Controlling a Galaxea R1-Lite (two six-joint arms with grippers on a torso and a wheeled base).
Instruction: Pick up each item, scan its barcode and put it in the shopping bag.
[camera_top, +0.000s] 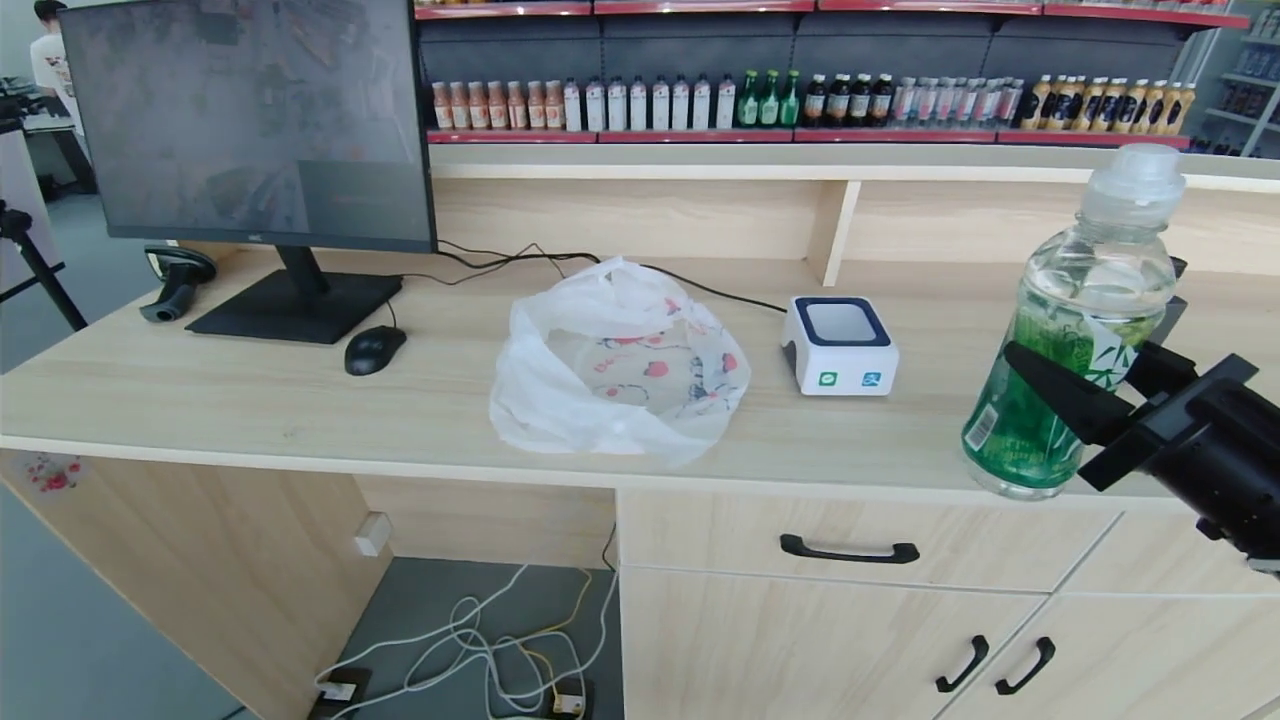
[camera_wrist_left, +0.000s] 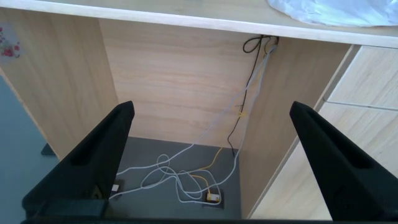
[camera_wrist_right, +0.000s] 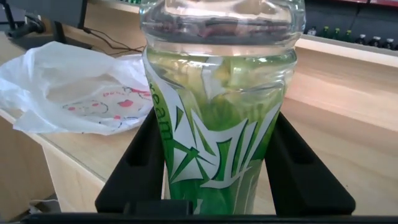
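Note:
A clear bottle (camera_top: 1090, 280) with a green label and a white cap is held upright above the counter's front right edge, its barcode low on the side. My right gripper (camera_top: 1115, 350) is shut on the bottle's middle, one finger on each side. In the right wrist view the bottle (camera_wrist_right: 221, 112) sits between the black fingers (camera_wrist_right: 146, 155). The white plastic shopping bag (camera_top: 620, 365) lies open mid-counter, left of the small white barcode scanner (camera_top: 838, 345). My left gripper (camera_wrist_left: 211, 162) is open and holds nothing, in front of the counter and above its height, facing the open space under it.
A monitor (camera_top: 250, 120), a black mouse (camera_top: 374, 349) and a handheld scanner (camera_top: 175, 280) occupy the counter's left part. A cable runs behind the bag. Drawers (camera_top: 850, 550) sit under the counter on the right, and loose cables (camera_wrist_left: 193, 180) lie on the floor below.

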